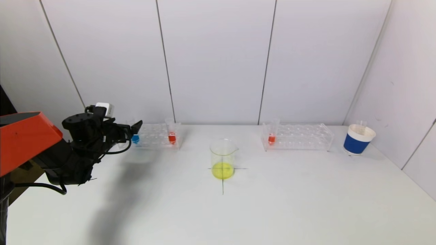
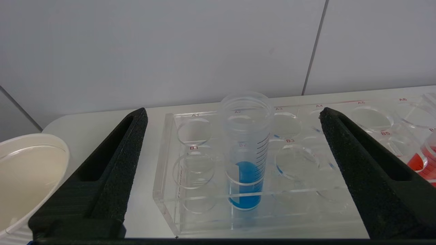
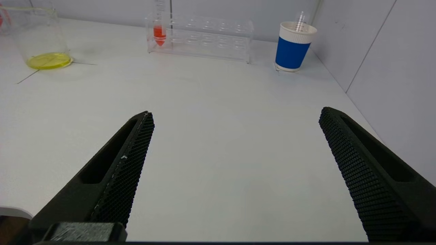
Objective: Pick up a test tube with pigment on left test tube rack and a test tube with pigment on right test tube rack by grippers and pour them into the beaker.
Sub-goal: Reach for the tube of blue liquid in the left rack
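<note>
Head view: beaker (image 1: 223,158) holds yellow liquid; tube (image 2: 246,149) blue.

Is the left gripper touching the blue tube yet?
Apart. The left wrist view shows the left gripper open, both fingers clear of the blue tube.

I am working over a white table (image 1: 272,211). A glass beaker (image 1: 223,158) with yellow liquid at its bottom stands near the centre, on a thin black cross mark (image 1: 223,180). Along the far edge I see two clear test tube racks: the left rack (image 1: 155,136) and the right rack (image 1: 299,136), well apart, with the beaker between them and nearer to me. A blue paper cup (image 1: 357,139) with a white rim stands just beyond the right rack, near the side wall. A white cup (image 2: 24,177) sits beside the left rack's outer end.
</note>
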